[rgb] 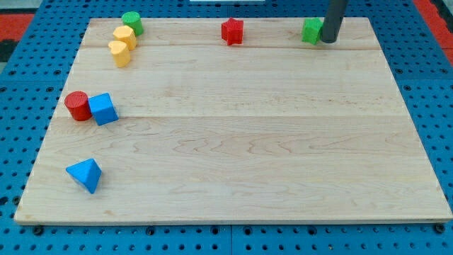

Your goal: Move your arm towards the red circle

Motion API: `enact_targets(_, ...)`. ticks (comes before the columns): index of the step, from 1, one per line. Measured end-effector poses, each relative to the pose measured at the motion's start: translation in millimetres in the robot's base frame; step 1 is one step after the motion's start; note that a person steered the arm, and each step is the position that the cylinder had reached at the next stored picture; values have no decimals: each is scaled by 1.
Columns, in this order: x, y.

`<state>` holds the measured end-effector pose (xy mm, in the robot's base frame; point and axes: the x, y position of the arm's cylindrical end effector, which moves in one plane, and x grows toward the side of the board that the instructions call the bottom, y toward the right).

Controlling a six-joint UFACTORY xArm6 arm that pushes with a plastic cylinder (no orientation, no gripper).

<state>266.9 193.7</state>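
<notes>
The red circle [78, 105] is a short red cylinder near the board's left edge, touching a blue cube [104, 109] on its right. My tip [329, 40] is at the view's top right, right beside a green block [311, 31], far across the board from the red circle. The rod rises out of the view's top.
A red star-shaped block [232, 31] sits at the top middle. A green cylinder [132, 23] and two yellow blocks [124, 36] [119, 52] cluster at the top left. A blue triangular block [85, 174] lies at the bottom left. The wooden board [248, 142] rests on a blue pegboard.
</notes>
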Motion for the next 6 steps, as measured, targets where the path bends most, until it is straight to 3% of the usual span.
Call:
enact_targets(1, 81, -28)
enact_targets(4, 236, -347)
enact_targets(5, 232, -479)
enact_targets(6, 208, -498)
